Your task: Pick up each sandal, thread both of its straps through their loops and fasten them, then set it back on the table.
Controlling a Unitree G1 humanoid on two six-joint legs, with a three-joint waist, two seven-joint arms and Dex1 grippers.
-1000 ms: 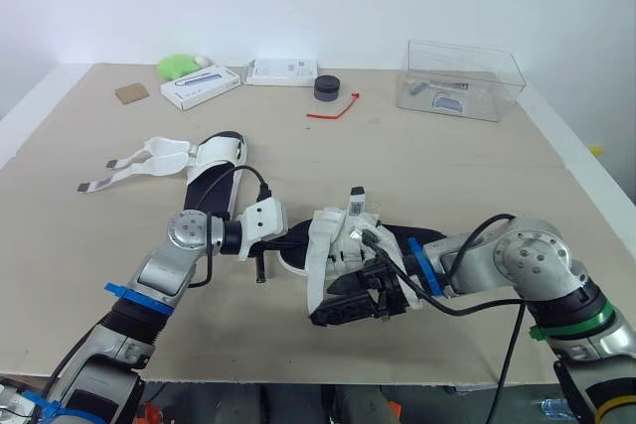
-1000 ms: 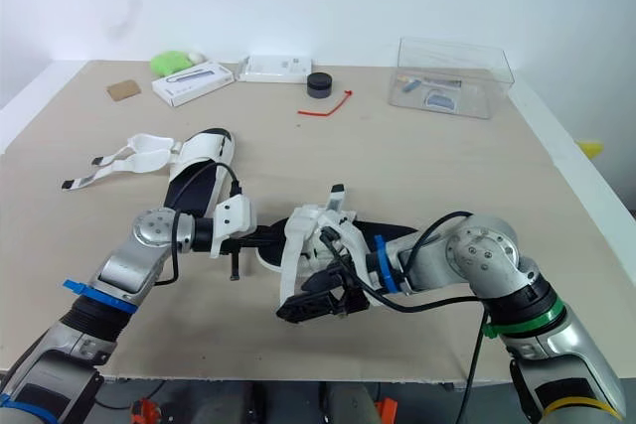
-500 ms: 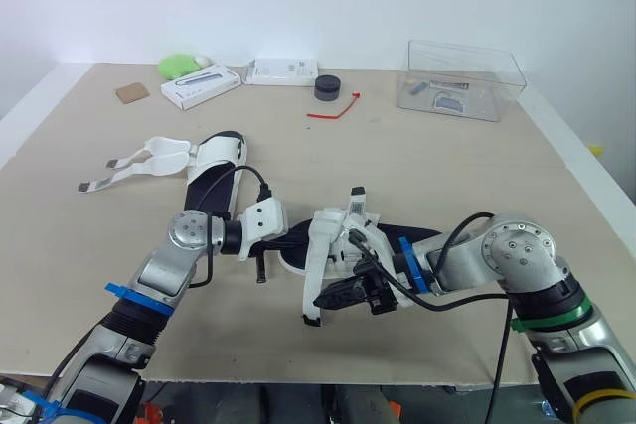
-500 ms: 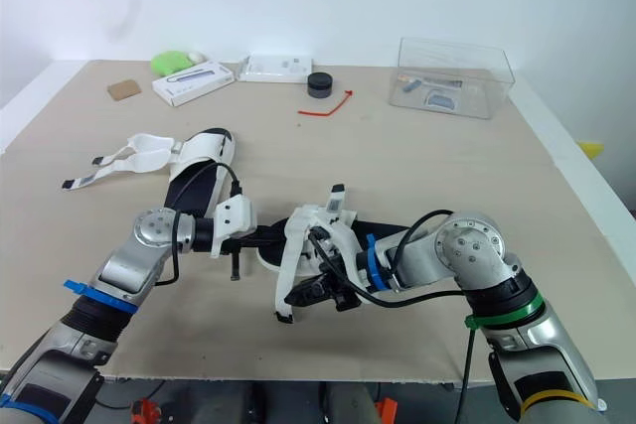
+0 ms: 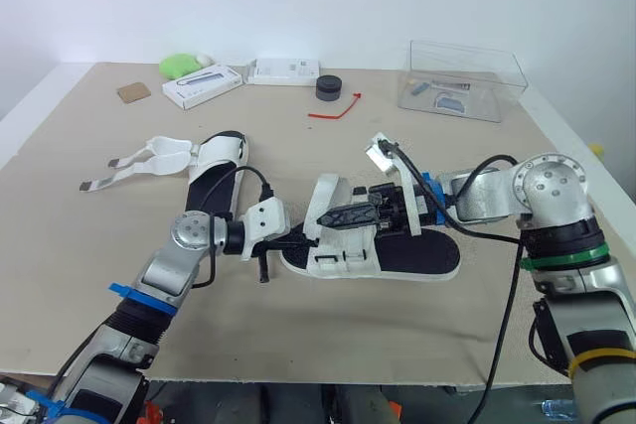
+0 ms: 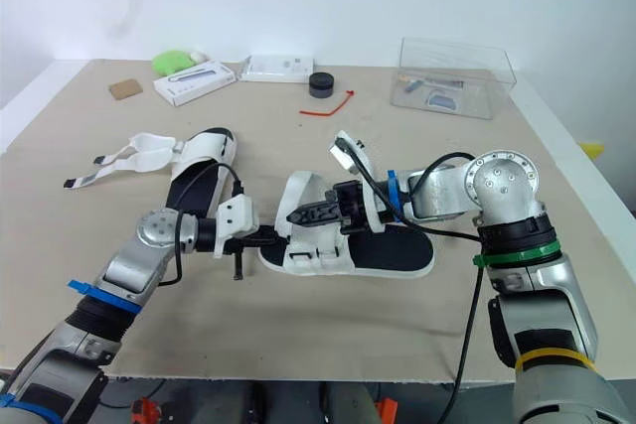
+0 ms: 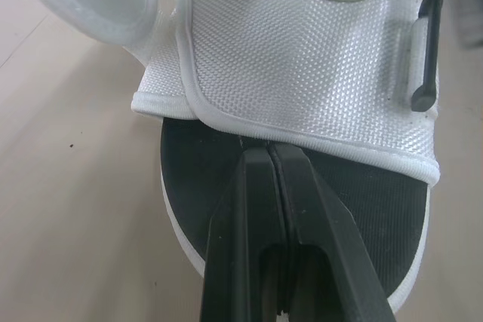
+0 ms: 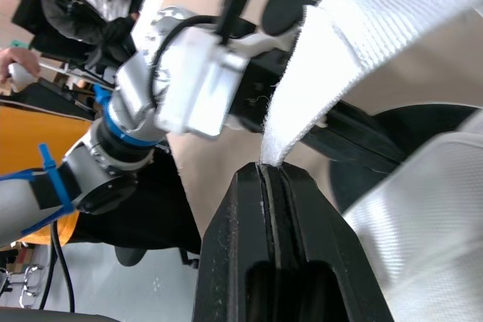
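A sandal with a black sole (image 5: 417, 255) and white straps lies flat at the table's centre. My right gripper (image 5: 326, 219) is shut on one of its white straps (image 8: 339, 58), holding the strap's end just above the toe part. My left gripper (image 5: 296, 242) is shut, its tips (image 7: 269, 148) pressed against the toe edge of the white upper (image 7: 302, 58) over the sole. A second sandal (image 5: 214, 174) lies at the back left, its straps (image 5: 134, 161) undone and spread out to the left.
A clear plastic box (image 5: 462, 78) stands at the back right. Two white boxes (image 5: 201, 85) (image 5: 282, 70), a black round object (image 5: 327, 87), a red tie (image 5: 333, 109), a green object (image 5: 179, 66) and a brown square (image 5: 131, 92) line the back. A person (image 8: 68, 5) sits behind my left arm.
My right gripper has shut on the strap and drawn it up and back to the right. The sandal still lies flat. The left arm has barely moved.
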